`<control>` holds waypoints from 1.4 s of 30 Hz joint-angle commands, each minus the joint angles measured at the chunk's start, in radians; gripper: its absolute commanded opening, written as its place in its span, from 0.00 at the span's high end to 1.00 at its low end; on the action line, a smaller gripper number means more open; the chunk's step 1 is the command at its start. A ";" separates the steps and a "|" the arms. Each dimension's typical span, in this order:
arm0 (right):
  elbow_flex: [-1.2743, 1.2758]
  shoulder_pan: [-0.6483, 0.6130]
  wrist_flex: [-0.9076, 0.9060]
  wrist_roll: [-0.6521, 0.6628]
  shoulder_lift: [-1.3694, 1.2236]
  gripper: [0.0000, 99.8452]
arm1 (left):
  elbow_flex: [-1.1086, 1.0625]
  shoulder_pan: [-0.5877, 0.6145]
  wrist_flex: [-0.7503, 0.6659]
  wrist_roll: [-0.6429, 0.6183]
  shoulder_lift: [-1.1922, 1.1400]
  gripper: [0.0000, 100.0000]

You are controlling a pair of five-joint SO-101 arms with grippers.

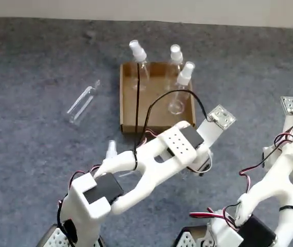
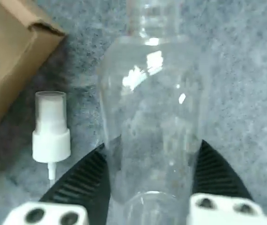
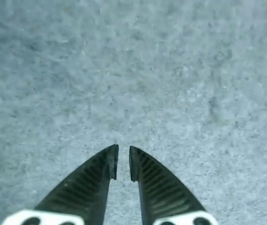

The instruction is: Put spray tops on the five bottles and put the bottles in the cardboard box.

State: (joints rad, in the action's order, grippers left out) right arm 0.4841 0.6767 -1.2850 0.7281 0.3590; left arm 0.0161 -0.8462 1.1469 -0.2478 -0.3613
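Far out from the left pincer (image 2: 153,147), off to the left of the box, the lying bottle (image 1: 80,105) rests on the carpet (image 3: 171,70), seemingly with no top. A loose spray top (image 2: 51,133) lies just beside this pincer's finger, on its box side. Past that stands the cardboard box (image 1: 128,121), holding three capped bottles (image 1: 175,55) upright. The left pincer pinches the clear bottle (image 2: 152,84) around its body. The bottle's neck points away from the fingers and is bare. The right pincer (image 3: 123,150) hangs over plain carpet, its jaws pressed almost together on nothing. As I judge it, three of five are finished. Two bottles need tops, then boxing.
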 commanded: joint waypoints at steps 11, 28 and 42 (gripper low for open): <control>-0.005 0.005 0.005 0.012 0.007 0.99 | 0.179 0.059 0.198 0.123 0.012 0.76; -0.008 -0.278 -0.148 -0.273 0.007 0.99 | 0.236 0.363 0.605 0.434 0.481 0.77; -0.005 -0.855 -0.053 -1.208 -0.005 0.74 | -0.357 1.032 0.427 0.735 0.924 0.77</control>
State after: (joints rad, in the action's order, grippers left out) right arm 0.4841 -0.1473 -1.3894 -0.3337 0.3498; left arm -0.2110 0.0253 1.6947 0.4028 0.4534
